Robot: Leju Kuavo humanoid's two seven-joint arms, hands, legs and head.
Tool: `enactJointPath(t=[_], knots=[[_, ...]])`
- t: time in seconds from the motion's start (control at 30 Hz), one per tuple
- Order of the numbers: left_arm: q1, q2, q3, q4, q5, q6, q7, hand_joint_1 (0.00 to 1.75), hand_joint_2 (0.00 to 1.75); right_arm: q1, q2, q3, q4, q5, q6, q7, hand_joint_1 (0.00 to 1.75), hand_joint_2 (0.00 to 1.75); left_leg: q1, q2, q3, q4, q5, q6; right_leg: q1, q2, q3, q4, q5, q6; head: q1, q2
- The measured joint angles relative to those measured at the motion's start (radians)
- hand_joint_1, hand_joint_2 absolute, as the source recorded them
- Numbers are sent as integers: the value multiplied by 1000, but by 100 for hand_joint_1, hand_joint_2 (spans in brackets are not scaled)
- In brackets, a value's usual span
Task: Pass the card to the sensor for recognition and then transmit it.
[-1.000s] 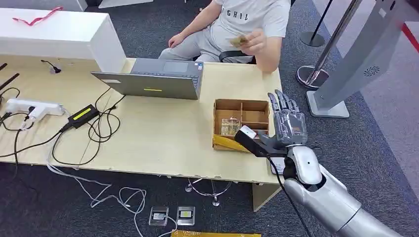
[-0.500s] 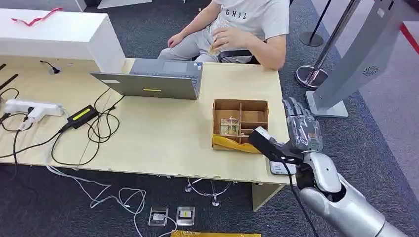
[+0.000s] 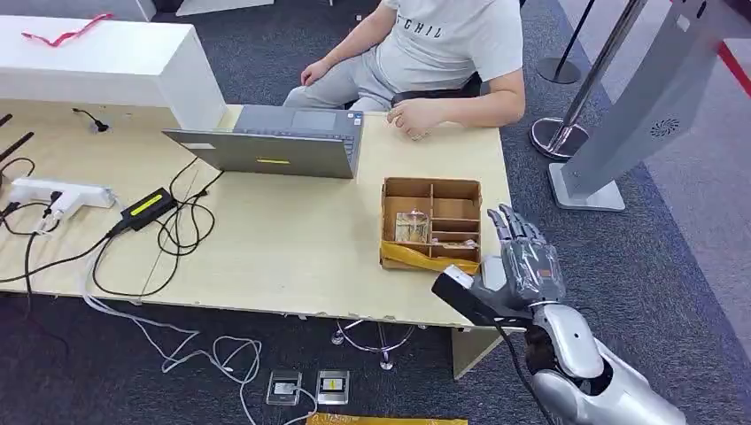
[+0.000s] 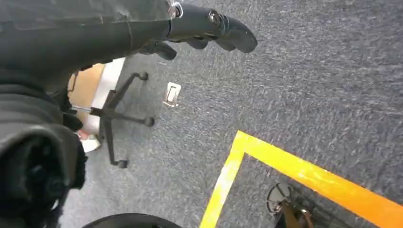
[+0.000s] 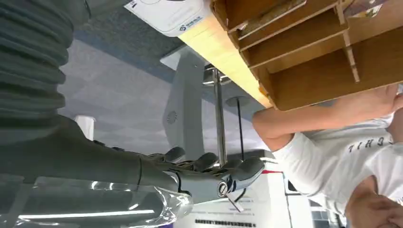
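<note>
Right hand (image 3: 522, 266) empty, fingers (image 3: 509, 226) spread, beside compartmented cardboard box (image 3: 431, 223) at wooden surface (image 3: 292, 239) edge. Card location: cannot tell. Left hand (image 4: 209, 26) fingers extended over grey carpet (image 4: 309, 95).

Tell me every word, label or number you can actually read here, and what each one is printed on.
"CHIL" on the chest of the person's white T-shirt; its first letter is unclear.
Blue print on the white device at the table's edge: too small to read.
Black print on the white sign behind the right hand: blurred.
Yellow labels on the laptop and the black power brick: unreadable.
</note>
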Motion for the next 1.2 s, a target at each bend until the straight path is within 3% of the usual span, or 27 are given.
enactJointPath(t=[0.3, 1.2], knots=[[0, 5, -1, 0, -44, -23, 14, 0, 0, 0, 55, 23, 79, 108, -66, -55, 0, 175, 0, 0, 0, 0, 0, 0, 0, 0, 0, 0, 0, 0, 0, 0], [0, 11, -1, 0, -68, -17, 23, 0, 0, -55, 281, 19, 391, 119, -80, -158, 0, 175, 0, 0, 0, 0, 0, 0, 0, 0, 0, 0, 0, 0, 0, 0]])
